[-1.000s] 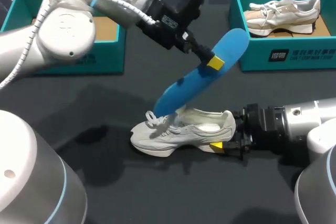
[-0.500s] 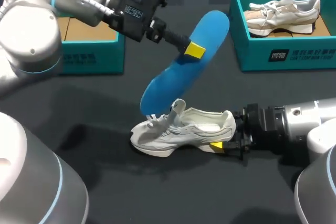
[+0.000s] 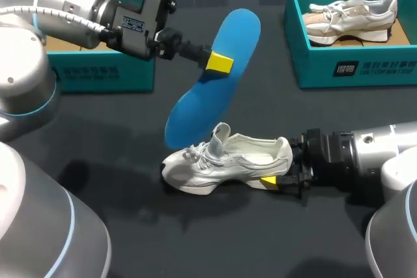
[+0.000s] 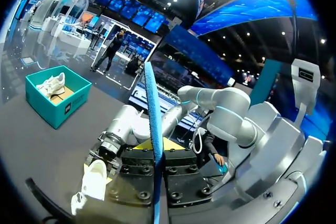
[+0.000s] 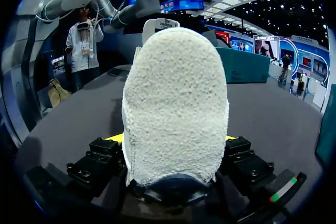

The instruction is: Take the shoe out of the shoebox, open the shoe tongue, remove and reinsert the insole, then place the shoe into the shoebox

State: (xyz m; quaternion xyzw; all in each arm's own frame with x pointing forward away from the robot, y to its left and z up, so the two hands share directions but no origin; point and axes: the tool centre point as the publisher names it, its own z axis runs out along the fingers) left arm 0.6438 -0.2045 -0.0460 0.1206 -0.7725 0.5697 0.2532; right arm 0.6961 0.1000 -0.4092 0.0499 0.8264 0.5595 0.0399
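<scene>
Shoe: white, upright on the tabletop, lower centre; heel clamped in right gripper. Insole: blue, tilted, aloft at centre, pinched by left gripper. Shoebox: teal, upper left.

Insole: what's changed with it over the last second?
The left gripper, still shut on the insole, carried it to the left, its lower end clearing the shoe opening. The shoe stayed put, heel in the right gripper.

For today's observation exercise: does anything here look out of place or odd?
The blue insole is outside the white shoe, hanging tilted in the air above it, pinched by the left gripper. Nothing looks damaged.
</scene>
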